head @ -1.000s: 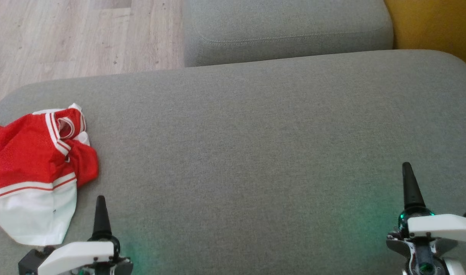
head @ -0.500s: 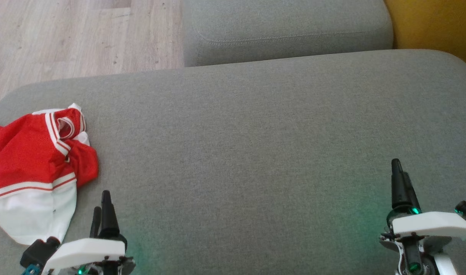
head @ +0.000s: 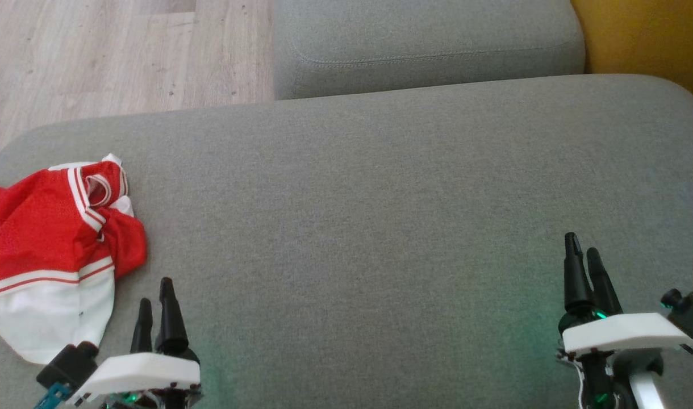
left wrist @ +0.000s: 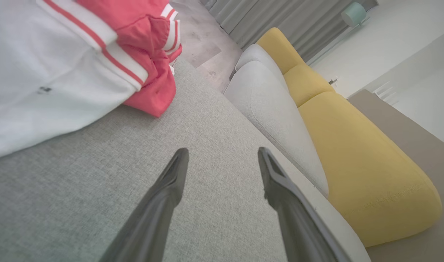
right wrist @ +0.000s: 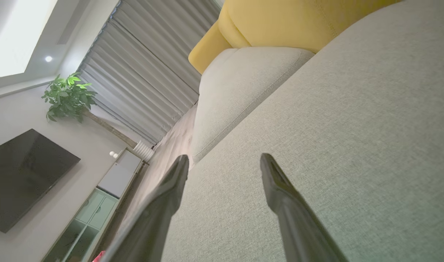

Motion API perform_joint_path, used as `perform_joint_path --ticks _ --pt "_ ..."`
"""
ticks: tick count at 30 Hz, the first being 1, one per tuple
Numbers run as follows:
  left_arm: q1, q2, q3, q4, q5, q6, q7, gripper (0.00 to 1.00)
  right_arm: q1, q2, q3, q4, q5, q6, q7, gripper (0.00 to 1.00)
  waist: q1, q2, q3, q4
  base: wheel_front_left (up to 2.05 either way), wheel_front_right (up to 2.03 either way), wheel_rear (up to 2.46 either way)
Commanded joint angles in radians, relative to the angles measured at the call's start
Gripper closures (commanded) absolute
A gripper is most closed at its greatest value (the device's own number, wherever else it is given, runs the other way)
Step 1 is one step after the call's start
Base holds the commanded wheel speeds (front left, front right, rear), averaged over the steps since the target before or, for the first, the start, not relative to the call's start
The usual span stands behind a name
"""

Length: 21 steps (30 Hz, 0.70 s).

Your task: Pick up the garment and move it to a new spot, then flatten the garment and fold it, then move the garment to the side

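Garment: red mesh jersey with a white lower panel and red-white striped trim. It's crumpled in a heap at the left edge of the grey seat cushion, toward the front-left corner, and part of it runs off the left side of the head view. Not flattened, not folded, nothing touching it.

Left end effector: at the cushion's front edge, just beside the garment's white hem on its right, apart from it. Jaws apart, nothing between them. In the left wrist view the gap shows bare grey fabric and the garment sits up-left of the tips.

Right end effector: near the cushion's front-right corner, well apart from the garment. Jaws apart, empty, bare cushion ahead.

Green glow on the fabric next to each unit.

Past the far edge: second grey cushion, yellow cushion at the far right, pale wood floor at the far left. Right wrist view also picks up grey curtains, a potted plant and a dark TV.
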Motion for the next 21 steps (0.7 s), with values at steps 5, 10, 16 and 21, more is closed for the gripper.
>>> perform_joint_path --ticks 5,10,16,21 --pt "-0.047 0.020 0.001 -0.031 0.094 0.007 -0.025 0.00 -0.029 -0.022 0.030 -0.047 -0.096 0.004 -0.028 0.00 0.0000 0.0000 -0.001 0.000 0.00 0.00 0.00" --pt "-0.048 0.027 -0.010 -0.021 0.167 0.014 -0.040 0.00 -0.029 -0.027 0.049 -0.048 -0.159 0.005 -0.043 0.00 0.0000 0.0000 -0.003 0.000 0.00 0.00 0.00" --pt "-0.050 0.038 -0.021 -0.017 0.242 0.022 -0.054 0.00 -0.029 -0.032 0.065 -0.050 -0.223 0.005 -0.058 0.00 0.0000 0.0000 -0.005 0.000 0.00 0.00 0.00" --pt "-0.051 0.047 -0.031 -0.016 0.309 0.028 -0.069 0.00 -0.030 -0.038 0.079 -0.051 -0.288 0.005 -0.073 0.00 0.0000 0.0000 -0.006 0.000 0.00 0.00 0.00"
